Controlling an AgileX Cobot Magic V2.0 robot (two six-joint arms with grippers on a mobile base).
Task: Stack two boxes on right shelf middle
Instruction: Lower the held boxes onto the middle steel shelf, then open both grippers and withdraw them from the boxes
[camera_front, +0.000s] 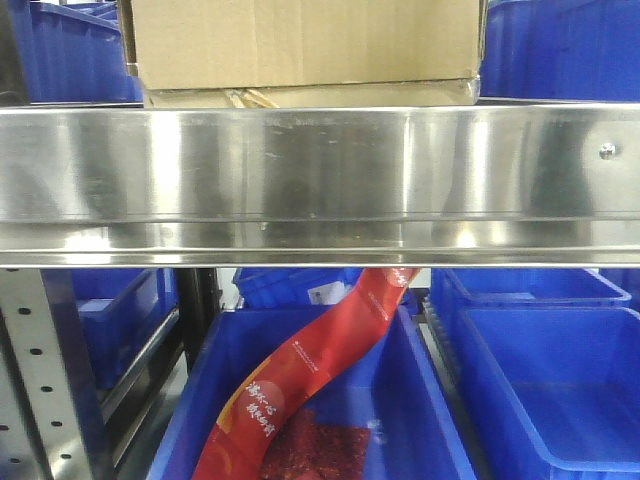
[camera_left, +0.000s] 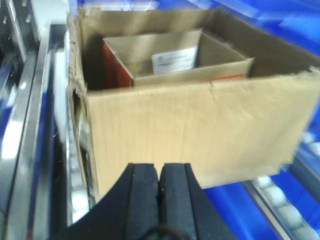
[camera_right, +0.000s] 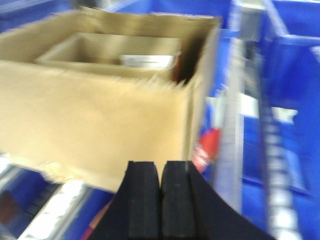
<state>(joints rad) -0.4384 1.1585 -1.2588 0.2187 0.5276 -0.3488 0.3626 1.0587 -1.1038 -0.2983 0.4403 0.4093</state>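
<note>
On the shelf's shiny steel front beam (camera_front: 320, 180) stands a tan cardboard box (camera_front: 300, 40), with a thin cardboard edge (camera_front: 300, 97) under it. From the wrists it shows as an open-topped carton (camera_left: 200, 130) (camera_right: 100, 115) with a smaller box (camera_left: 190, 75) (camera_right: 100, 47) nested inside it. That inner box carries a white label (camera_left: 172, 61). My left gripper (camera_left: 159, 175) is shut and holds nothing, close to one long wall of the carton. My right gripper (camera_right: 160, 172) is also shut and holds nothing, near the same wall by a corner. Whether either touches the cardboard I cannot tell.
Blue plastic bins (camera_front: 560, 380) surround the carton and fill the level below. A red printed bag (camera_front: 300, 370) hangs down into the lower middle bin. A grey perforated upright (camera_front: 40, 380) stands at the lower left. White roller rails (camera_left: 75, 200) (camera_right: 55, 210) run under the carton.
</note>
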